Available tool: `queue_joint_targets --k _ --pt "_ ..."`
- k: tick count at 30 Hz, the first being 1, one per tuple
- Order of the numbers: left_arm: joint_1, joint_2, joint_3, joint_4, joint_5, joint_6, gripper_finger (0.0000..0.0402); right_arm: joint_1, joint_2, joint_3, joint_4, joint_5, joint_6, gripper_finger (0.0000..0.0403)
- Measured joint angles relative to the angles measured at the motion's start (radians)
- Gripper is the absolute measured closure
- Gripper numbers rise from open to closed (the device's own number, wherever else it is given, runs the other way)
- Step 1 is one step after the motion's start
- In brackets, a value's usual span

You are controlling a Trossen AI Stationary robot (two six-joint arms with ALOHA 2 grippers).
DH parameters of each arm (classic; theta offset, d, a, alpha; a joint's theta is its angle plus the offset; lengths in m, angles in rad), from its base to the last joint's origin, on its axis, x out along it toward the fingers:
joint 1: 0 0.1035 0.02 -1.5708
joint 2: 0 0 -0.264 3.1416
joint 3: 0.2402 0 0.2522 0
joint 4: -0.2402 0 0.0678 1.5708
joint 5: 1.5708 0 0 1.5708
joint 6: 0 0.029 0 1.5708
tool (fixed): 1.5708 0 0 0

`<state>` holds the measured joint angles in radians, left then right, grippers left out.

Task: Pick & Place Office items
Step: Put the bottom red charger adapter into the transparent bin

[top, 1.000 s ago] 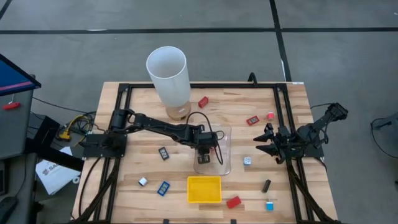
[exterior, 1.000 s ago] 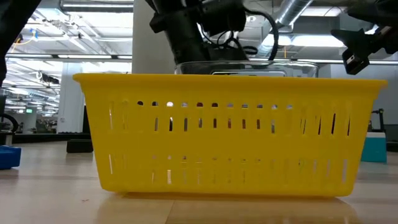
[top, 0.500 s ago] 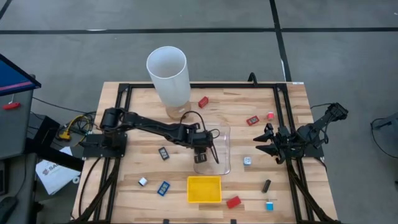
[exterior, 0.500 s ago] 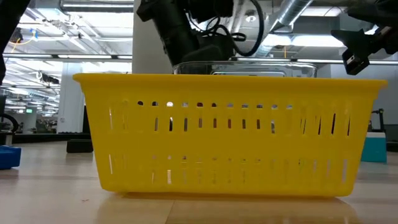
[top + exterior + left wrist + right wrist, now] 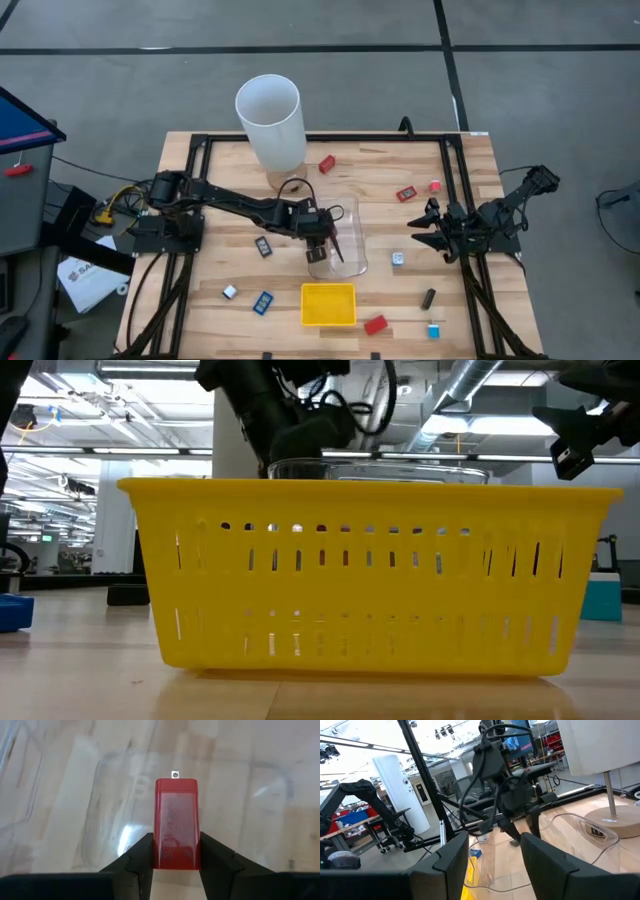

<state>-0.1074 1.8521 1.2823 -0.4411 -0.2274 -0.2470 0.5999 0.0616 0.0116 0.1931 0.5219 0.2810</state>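
My left gripper (image 5: 322,243) hangs over the clear plastic bin (image 5: 352,225), shut on a small red block (image 5: 176,820) with a silver tab at its far end. The bin's floor (image 5: 100,795) shows behind the block. Other office items lie flat on the wood: red pieces (image 5: 327,163), (image 5: 406,193), (image 5: 376,324), a pink one (image 5: 435,186), a white one (image 5: 398,258), a black one (image 5: 428,297) and blue ones (image 5: 263,301), (image 5: 433,330). My right gripper (image 5: 420,232) waits open near the table's right edge. My left gripper pinches the red block between its two fingers (image 5: 142,852), on the long sides at the end nearest the wrist (image 5: 176,857). The fingers come from above, pointing down, and lie along the block. Its tabbed end points down into the bin; I cannot tell whether it touches the floor.
A yellow tray (image 5: 328,304) sits near the table's near edge, just nearer than the bin, and fills the low view (image 5: 370,570). A tall white cylinder (image 5: 270,120) stands at the far edge. A black-and-blue piece (image 5: 263,246) and a white one (image 5: 230,292) lie left of the bin.
My left gripper has moved a little toward the table's left while staying shut on the red block. The clear bin has slid slightly toward the table's left with it and turned a little. The right arm has kept still.
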Motion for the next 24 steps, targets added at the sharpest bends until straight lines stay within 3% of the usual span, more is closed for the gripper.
queue_joint_targets --k 4,24 --pt "-0.009 0.0 0.0 0.019 0.078 0.024 0.0286 0.0 0.0 0.0 0.001 0.0 0.0 0.0228" --pt "-0.089 -0.014 0.0 -0.143 0.109 -0.026 0.0286 0.0 0.0 0.0 0.009 0.003 -0.001 0.0228"
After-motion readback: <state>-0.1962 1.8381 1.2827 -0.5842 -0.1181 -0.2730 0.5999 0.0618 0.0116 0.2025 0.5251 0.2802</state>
